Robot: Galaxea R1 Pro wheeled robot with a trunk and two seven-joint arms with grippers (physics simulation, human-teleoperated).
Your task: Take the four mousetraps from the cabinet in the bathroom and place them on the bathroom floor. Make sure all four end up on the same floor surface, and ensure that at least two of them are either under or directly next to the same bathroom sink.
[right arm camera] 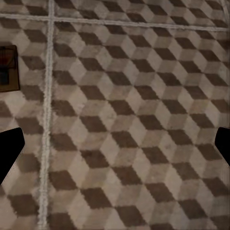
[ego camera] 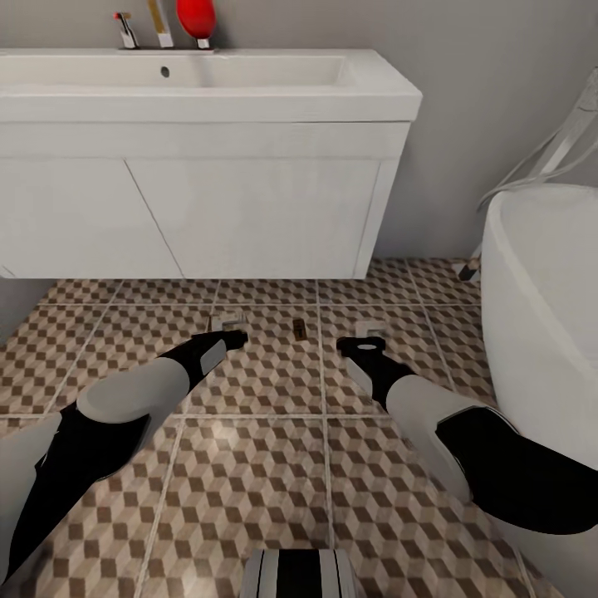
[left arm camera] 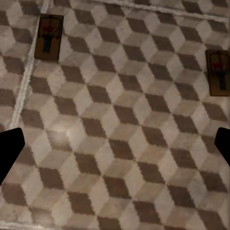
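One mousetrap [ego camera: 299, 329] lies on the cube-patterned bathroom floor [ego camera: 266, 448], just in front of the white sink vanity [ego camera: 249, 208] and between my two grippers. In the left wrist view two mousetraps [left arm camera: 49, 36] [left arm camera: 219, 73] lie flat on the tiles, well apart. The right wrist view catches part of one mousetrap [right arm camera: 8, 68] at the frame's edge. My left gripper [ego camera: 226, 325] [left arm camera: 115, 153] hangs open over bare tiles with nothing between its fingers. My right gripper [ego camera: 365, 336] [right arm camera: 115, 148] is open and empty too. The cabinet is in view.
The white basin [ego camera: 365, 83] with its chrome tap [ego camera: 162, 33] and a red object [ego camera: 197, 17] sits above the vanity. A white bathtub [ego camera: 548, 282] stands close on the right, beside my right arm. A grey wall [ego camera: 482, 100] lies behind.
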